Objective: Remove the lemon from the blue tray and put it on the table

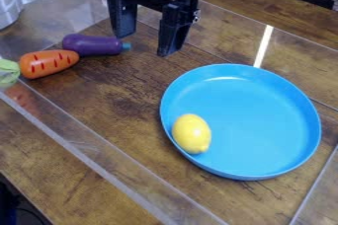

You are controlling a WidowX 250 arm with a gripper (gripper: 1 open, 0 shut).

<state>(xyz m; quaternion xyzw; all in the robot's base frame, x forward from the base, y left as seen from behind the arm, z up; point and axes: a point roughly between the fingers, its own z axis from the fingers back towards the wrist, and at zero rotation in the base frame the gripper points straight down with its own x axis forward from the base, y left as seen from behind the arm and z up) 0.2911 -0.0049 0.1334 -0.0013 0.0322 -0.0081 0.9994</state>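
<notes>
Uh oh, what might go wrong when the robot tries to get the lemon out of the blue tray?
The lemon is round and sits right by the raised rim of the blue tray, so the end effector might bump that rim while reaching for it. The lemon looks smooth, so it could slip and roll across the tray. Once on the wooden table, it might roll away too, maybe toward the carrot.

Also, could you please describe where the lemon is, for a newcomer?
Find the large round blue tray on the wooden table. The lemon lies inside, by its rim. It is smooth and yellow, unlike the orange carrot outside.
</notes>
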